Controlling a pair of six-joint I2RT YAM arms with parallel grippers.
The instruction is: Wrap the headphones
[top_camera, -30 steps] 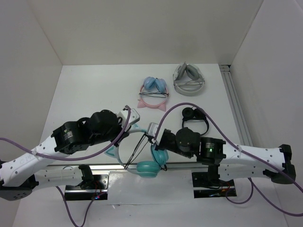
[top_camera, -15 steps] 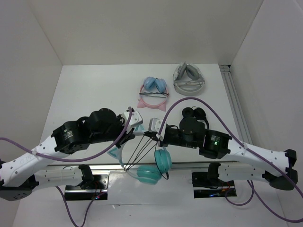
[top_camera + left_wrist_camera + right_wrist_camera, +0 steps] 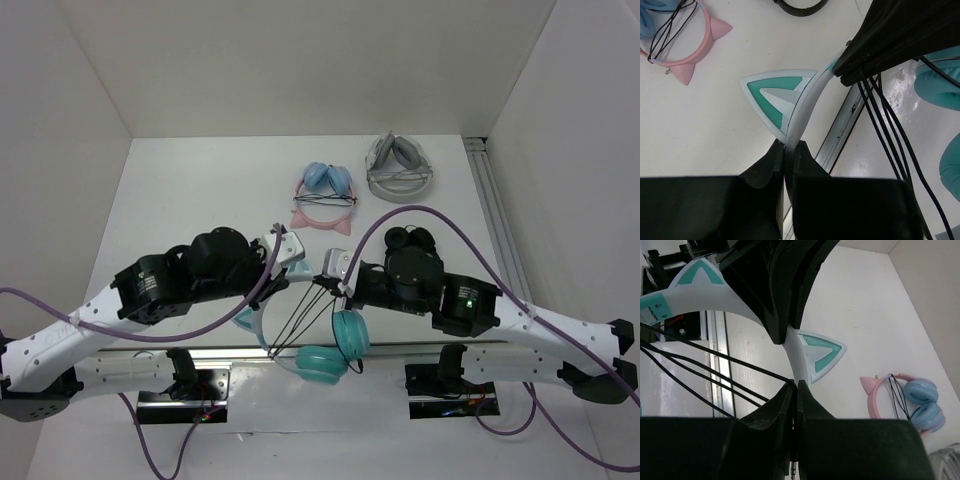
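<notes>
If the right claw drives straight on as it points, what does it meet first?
Shut on the thin black cable, the right claw would first meet the teal headphones' white-and-teal cat-ear headband, seemingly almost touching, then the left claw pinching it.

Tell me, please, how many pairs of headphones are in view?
4. Teal cat-ear headphones, gripped by the left hand and right hand, nearest; pink-banded pair mid-table; grey pair at far right; small black pair partly hidden behind the right arm.
</notes>
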